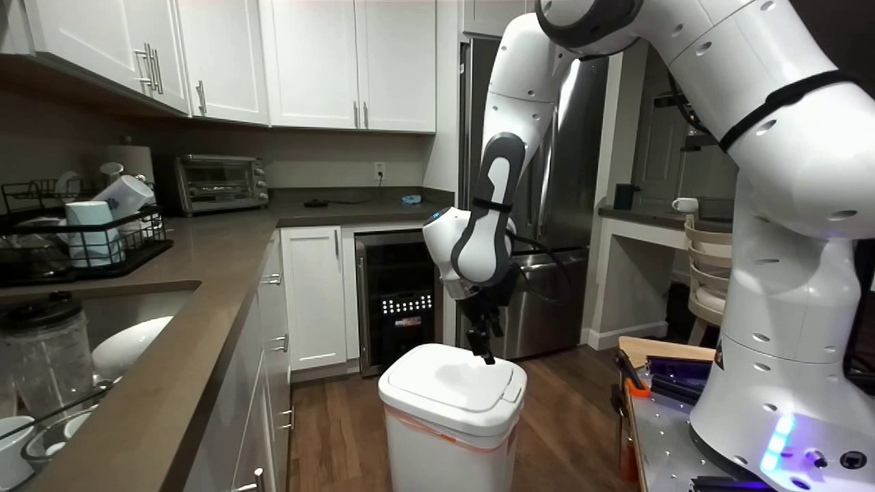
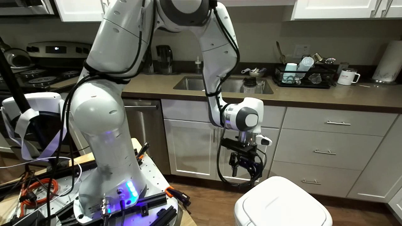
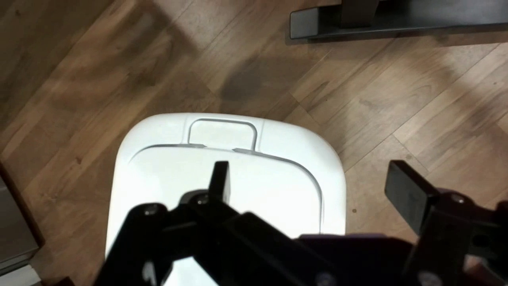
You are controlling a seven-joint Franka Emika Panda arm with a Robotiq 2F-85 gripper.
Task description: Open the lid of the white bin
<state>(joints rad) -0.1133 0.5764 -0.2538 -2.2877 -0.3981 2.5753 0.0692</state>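
Observation:
The white bin [image 1: 444,454] stands on the floor and shows in both exterior views [image 2: 240,213]. Its white lid [image 1: 437,376] lies flat and closed within the rim; it also shows in an exterior view [image 2: 285,208]. In the wrist view the lid [image 3: 174,171] lies below, with a rectangular tab [image 3: 223,133] at the rim's edge. My gripper [image 3: 313,180] is open and empty, its fingers wide apart. One finger appears over the lid, the other over the floor beside the bin. In both exterior views the gripper [image 1: 485,352] [image 2: 244,175] hangs near the bin, apparently not touching. Its body hides the bin's lower part in the wrist view.
The counter [image 1: 225,273] with drawers runs along one side of the bin. A small glass-door fridge [image 1: 400,301] and a steel refrigerator [image 1: 560,294] stand behind. The robot's metal table [image 1: 666,437] carries tools. A dark bar [image 3: 397,20] lies near the floor in the wrist view.

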